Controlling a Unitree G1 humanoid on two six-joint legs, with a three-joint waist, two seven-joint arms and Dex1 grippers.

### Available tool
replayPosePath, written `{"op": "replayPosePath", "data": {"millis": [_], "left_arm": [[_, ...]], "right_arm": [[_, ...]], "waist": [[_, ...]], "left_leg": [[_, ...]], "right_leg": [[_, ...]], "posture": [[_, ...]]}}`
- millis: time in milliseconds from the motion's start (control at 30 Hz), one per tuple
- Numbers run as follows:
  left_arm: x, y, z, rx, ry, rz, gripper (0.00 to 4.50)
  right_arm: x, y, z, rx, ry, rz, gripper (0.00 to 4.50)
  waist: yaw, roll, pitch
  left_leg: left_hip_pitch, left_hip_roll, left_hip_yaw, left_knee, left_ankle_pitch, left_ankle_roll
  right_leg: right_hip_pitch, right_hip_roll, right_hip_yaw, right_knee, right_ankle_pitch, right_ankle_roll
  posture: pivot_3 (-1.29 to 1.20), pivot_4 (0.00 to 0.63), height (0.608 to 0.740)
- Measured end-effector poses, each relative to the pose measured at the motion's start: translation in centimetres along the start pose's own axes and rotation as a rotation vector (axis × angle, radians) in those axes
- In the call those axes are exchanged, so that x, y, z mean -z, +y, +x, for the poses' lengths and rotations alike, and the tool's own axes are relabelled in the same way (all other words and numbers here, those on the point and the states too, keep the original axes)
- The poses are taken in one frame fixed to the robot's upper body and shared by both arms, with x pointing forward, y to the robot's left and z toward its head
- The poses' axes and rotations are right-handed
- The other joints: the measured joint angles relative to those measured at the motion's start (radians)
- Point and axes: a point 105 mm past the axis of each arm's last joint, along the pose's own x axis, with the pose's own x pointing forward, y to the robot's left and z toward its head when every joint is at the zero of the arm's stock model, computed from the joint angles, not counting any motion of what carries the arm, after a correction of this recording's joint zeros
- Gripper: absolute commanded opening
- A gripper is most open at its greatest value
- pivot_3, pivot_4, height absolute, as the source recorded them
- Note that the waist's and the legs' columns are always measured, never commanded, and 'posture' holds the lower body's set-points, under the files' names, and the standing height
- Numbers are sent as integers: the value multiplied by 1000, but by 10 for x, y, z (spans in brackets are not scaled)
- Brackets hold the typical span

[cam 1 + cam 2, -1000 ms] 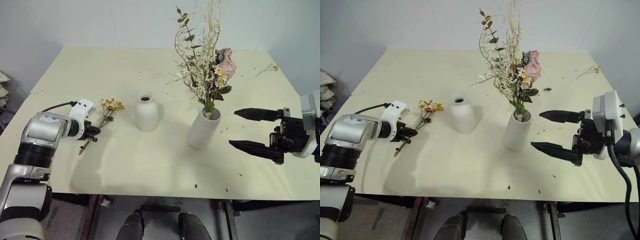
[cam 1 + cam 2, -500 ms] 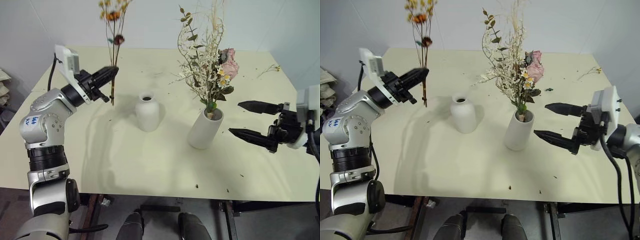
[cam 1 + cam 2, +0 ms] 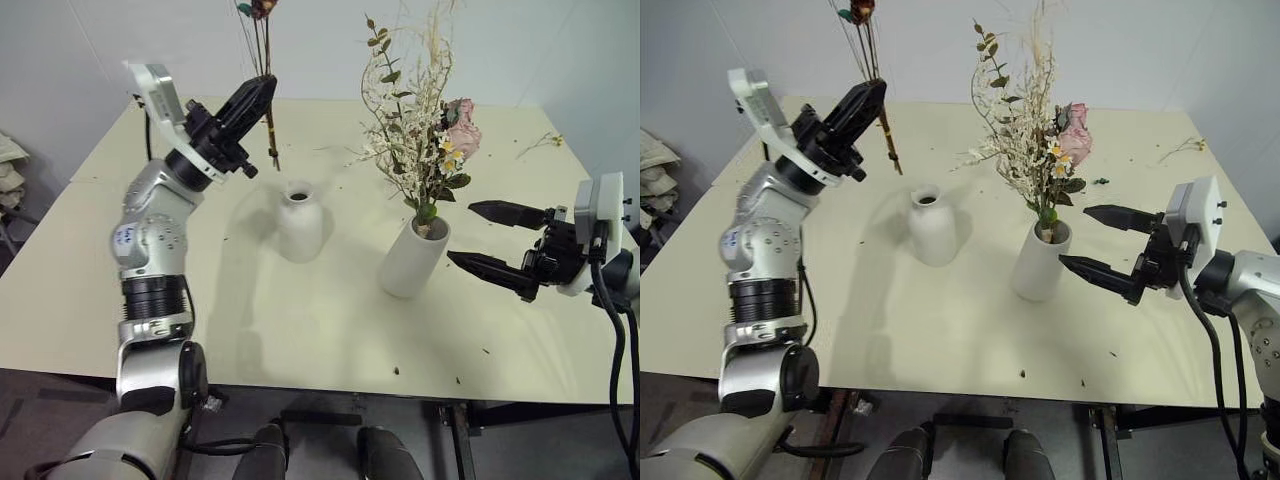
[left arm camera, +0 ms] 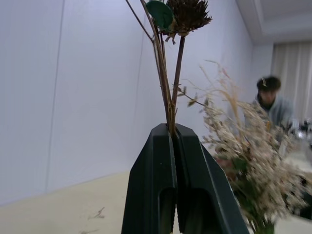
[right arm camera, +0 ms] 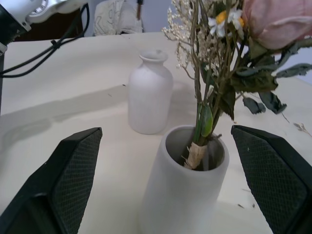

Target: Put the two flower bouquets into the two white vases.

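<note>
The left pincer [image 3: 262, 93], clamped on the small bunch [image 3: 263, 60], could miss the round vase's [image 3: 299, 221] narrow neck, while the right pincer [image 3: 486, 237] gapes wide beside the tall vase [image 3: 409, 262].

Your small bunch [image 3: 262, 70] is aloft; the large one [image 3: 425, 130] is vased.
Tall vase [image 3: 412, 262] right, empty round vase [image 3: 300, 222] left of it.

head pair: high, facing down over table [image 3: 330, 330] | wrist views: close, level; all but left wrist share vases
</note>
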Motion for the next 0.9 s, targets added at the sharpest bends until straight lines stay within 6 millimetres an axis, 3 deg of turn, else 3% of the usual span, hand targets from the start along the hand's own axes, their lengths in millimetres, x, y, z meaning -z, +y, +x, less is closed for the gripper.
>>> {"op": "replayPosePath", "data": {"millis": [233,367,533,667,900], "left_arm": [[23,-8,8,47,-24,-29,44],[26,-5,2,38,-35,-10,44],[47,-5,-12,28,15,-17,44],[47,-4,-14,22,9,16,44],[65,3,-23,-21,29,23,44]], "right_arm": [[1,5,0,21,8,-6,4500],[-2,4,-2,51,1,-16,4500],[0,6,-4,65,6,3,4500],[-2,4,-6,81,-1,2,4500],[-4,5,-5,84,-9,3,4500]], "waist": [[-2,0,0],[0,0,0],[0,0,0],[1,0,0],[1,0,0]], "left_leg": [[0,0,0,-1,-1,1],[0,0,0,0,-1,1],[0,0,0,0,-1,1],[0,0,0,0,-1,1],[0,0,0,-1,-1,2]], "right_leg": [[0,0,0,-1,0,0],[0,0,0,-1,0,0],[1,0,0,-3,0,0],[2,0,0,-3,0,0],[2,0,0,-4,0,0]], "posture": [[0,150,740],[0,150,740],[0,150,740],[0,150,740],[0,150,740]]}}
